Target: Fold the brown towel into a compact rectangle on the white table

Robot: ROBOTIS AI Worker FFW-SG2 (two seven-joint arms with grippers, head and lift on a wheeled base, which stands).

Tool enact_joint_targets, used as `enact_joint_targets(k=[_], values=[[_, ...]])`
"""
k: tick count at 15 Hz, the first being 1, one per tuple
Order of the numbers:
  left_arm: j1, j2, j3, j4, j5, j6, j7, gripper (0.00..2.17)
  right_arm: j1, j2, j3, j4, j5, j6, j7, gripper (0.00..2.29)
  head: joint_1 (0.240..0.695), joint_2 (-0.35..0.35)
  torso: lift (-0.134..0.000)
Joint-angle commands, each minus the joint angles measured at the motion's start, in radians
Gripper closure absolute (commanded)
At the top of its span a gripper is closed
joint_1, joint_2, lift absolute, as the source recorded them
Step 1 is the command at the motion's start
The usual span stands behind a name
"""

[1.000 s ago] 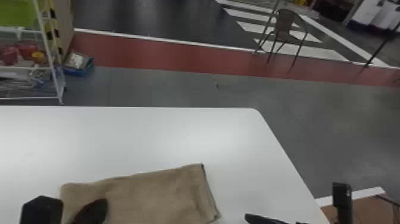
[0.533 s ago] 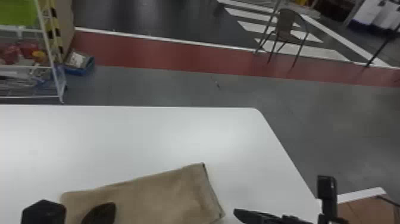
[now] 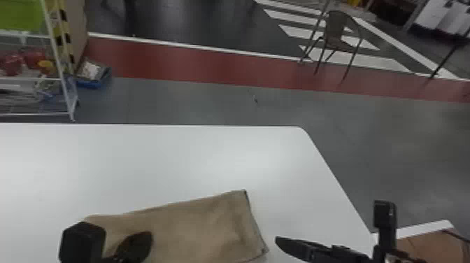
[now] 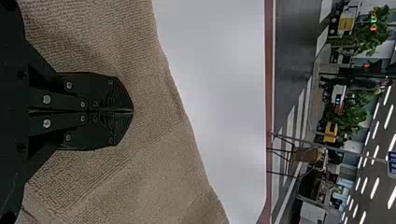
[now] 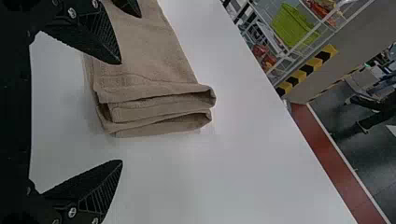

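Note:
The brown towel (image 3: pixel 196 224) lies folded in layers on the white table (image 3: pixel 157 157), long from left to right. My left gripper (image 3: pixel 138 243) is over its left part; in the left wrist view the left gripper (image 4: pixel 132 112) has its fingers together against the towel's upper face (image 4: pixel 140 154). Beyond the towel's right end stands my right gripper (image 3: pixel 331 222). In the right wrist view the right gripper (image 5: pixel 120 113) is open, its fingers apart beside the towel's near corner. Stacked folds (image 5: pixel 161 109) show at that end, with the left gripper's dark tip farther off.
The table's right edge (image 3: pixel 337 178) runs close to the right gripper. A brown box-like surface (image 3: pixel 426 246) sits beyond it at the lower right. A white wire rack (image 3: pixel 63 80) stands past the far edge at the left, and a chair (image 3: pixel 335 31) farther back.
The left gripper has moved to the right, and the towel has slid a little to the right with it. The right gripper has moved slightly left and away, closer to the towel's end.

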Motion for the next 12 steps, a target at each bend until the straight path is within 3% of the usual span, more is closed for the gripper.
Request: enact_joint_targets(k=[1,6,12], values=[[-0.023,-0.006,-0.008,0.021,0.004,-0.005,0.000,1.73,-0.008,0.001,-0.003,0.013,-0.003,-0.020,-0.007,0.14,0.695,-0.350,-0.123],[-0.023,-0.006,0.001,0.028,0.009,-0.033,-0.001,1.72,-0.083,0.001,0.025,0.098,0.000,-0.023,-0.074,0.14,0.695,-0.350,-0.123],[-0.029,-0.004,0.010,0.031,0.010,-0.030,-0.012,1.72,-0.128,0.001,0.155,0.115,0.014,-0.060,-0.186,0.21,0.695,-0.350,-0.123]])
